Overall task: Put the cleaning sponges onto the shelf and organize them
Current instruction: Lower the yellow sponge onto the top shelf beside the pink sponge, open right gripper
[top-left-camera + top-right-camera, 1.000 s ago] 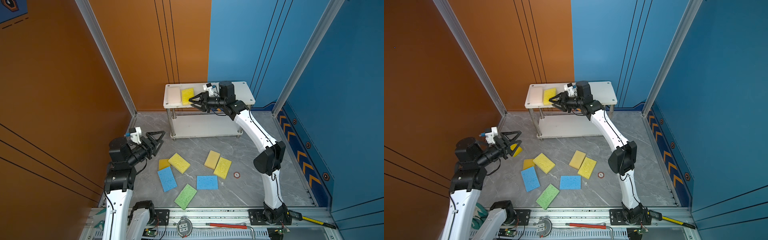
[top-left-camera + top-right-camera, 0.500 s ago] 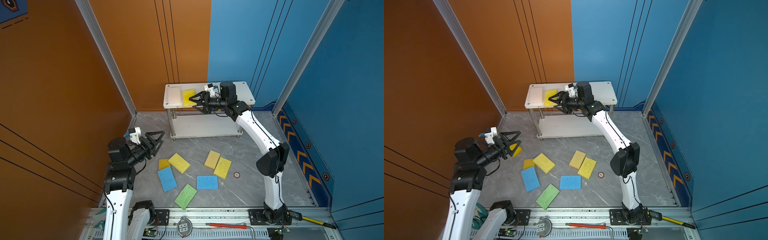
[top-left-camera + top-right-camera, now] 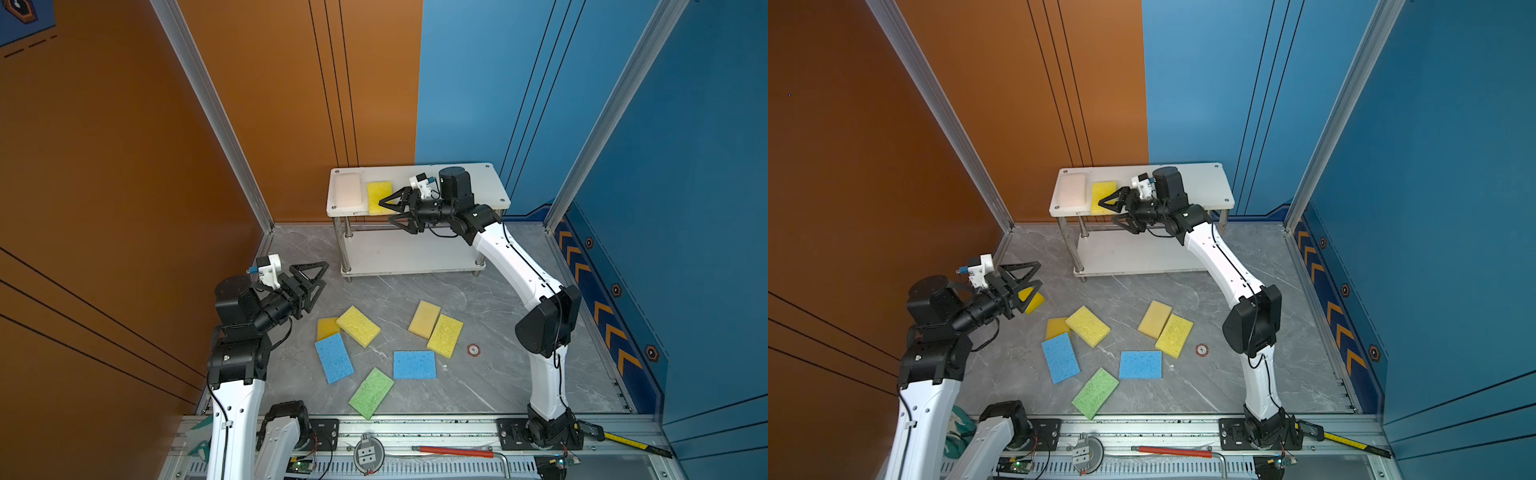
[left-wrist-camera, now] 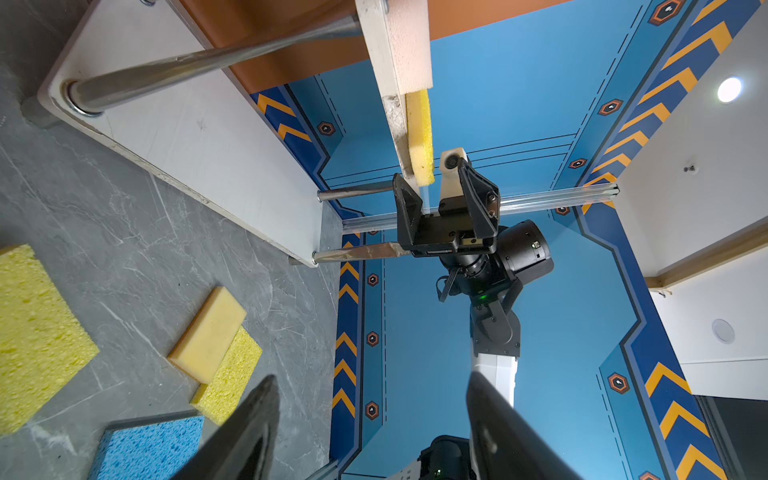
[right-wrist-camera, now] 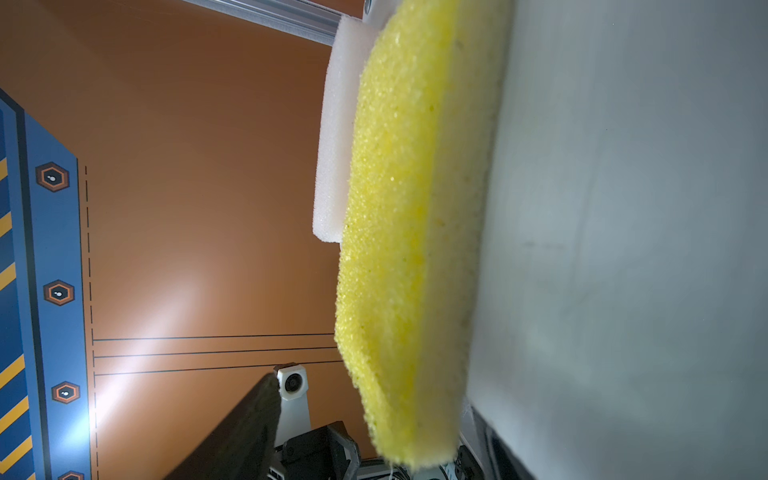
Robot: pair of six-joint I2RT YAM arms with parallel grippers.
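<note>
The shelf [image 3: 478, 183] stands at the back. On the left of its top board lie a pale sponge [image 3: 348, 190] and a yellow sponge [image 3: 377, 193]. My right gripper [image 3: 392, 210] is open at the board's front edge, one finger above the yellow sponge [image 5: 407, 249] and one under the board, clear of the foam. Several sponges lie on the floor: most of them yellow [image 3: 358, 326], two blue [image 3: 334, 357], one green [image 3: 371, 392]. My left gripper [image 3: 316, 276] hangs open and empty above the floor, and a yellow sponge [image 3: 1034, 300] lies behind it.
The shelf's lower board [image 3: 415, 253] is bare. A small round disc [image 3: 473, 350] lies on the floor by the right arm. A red-handled tool [image 3: 453, 451] lies on the front rail. Orange and blue walls close in the floor on three sides.
My right gripper has opened and let go of the yellow sponge, which now rests on the shelf's top board. The left arm has not moved.
</note>
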